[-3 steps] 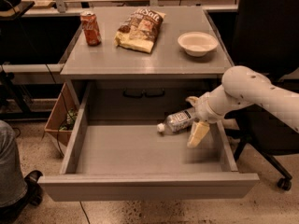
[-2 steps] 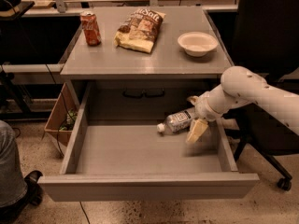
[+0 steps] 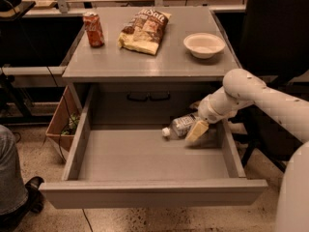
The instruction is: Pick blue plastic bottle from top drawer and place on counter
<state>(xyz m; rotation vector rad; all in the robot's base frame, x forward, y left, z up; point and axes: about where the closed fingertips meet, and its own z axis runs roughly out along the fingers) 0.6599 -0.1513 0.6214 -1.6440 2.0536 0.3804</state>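
Blue plastic bottle: small, clear, crinkled, white cap, pale label with dark print. Lies on side on top drawer floor, near drawer's back right corner. Cap points toward drawer's left wall, base toward right wall.
Top drawer: wide, shallow, grey, plain flat front, low side walls. Pulled out, floor in open view.
Table: flat grey top, slightly glossy, above drawer's rear.
Gripper: inside drawer, over bottle's base end; contact unclear.
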